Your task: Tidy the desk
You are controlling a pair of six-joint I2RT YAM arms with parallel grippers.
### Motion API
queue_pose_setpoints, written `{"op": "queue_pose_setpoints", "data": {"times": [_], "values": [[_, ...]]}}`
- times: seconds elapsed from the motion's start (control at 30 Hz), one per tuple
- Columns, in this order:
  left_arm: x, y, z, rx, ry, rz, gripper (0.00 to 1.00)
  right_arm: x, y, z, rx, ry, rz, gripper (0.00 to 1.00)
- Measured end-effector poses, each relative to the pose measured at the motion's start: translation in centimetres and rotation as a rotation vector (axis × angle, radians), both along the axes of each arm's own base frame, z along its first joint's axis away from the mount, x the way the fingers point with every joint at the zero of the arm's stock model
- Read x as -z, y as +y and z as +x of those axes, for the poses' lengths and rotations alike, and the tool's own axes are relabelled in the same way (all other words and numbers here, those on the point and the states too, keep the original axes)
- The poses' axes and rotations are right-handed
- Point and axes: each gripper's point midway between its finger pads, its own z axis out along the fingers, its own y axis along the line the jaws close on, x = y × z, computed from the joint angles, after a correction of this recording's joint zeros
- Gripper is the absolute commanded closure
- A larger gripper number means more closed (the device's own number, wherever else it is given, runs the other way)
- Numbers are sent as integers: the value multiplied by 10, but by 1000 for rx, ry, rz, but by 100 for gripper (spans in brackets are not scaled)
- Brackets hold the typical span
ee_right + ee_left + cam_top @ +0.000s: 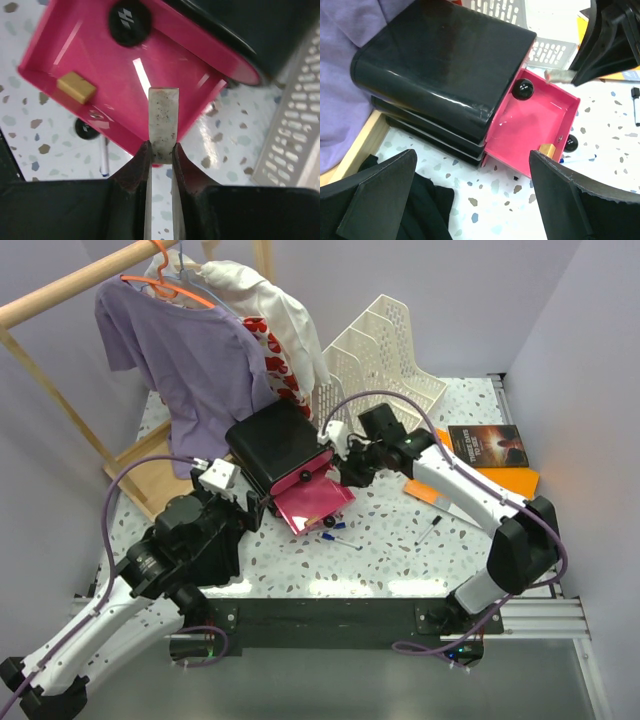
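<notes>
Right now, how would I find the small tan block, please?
Find the black drawer box on the desk; its pink drawer stands open. The tan block lies inside, near the front wall. It is rectangular, unlike the round black knobs.

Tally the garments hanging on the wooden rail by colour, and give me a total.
Purple shirt: 1
White garment: 1
Red-and-white patterned garment: 1
Total: 3

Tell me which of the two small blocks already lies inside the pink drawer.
The tan block, lying on the floor of the pink drawer. The other, a speckled grey-white block, is pinched in the right gripper, not set down.
</notes>
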Motion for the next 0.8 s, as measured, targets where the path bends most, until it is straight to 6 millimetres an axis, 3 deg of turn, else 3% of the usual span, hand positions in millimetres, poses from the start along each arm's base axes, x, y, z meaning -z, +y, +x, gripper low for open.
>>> {"op": "queue_pose_setpoints", "data": {"times": [0.03, 0.07, 0.17, 0.27, 0.37, 0.53, 0.6, 0.8], "values": [[2, -2, 0, 6, 6, 3, 0, -1, 11, -8, -41, -6, -1, 72], [4, -3, 0, 12, 14, 8, 0, -2, 18, -12, -64, -10, -1, 68], [12, -8, 1, 31, 40, 23, 0, -1, 43, -20, -121, -15, -17, 60], [17, -11, 1, 46, 58, 33, 0, 7, 49, -14, -115, -5, -43, 54], [19, -13, 1, 53, 65, 38, 0, 11, 45, -11, -105, 1, -59, 52], [20, -13, 1, 58, 64, 41, 0, 1, 39, -16, -140, -28, -48, 53], [20, -13, 1, 58, 64, 42, 0, -4, 37, -25, -184, -43, -32, 54], [19, -12, 1, 45, 67, 33, 0, -9, 25, -77, -475, -90, 43, 64]]}}
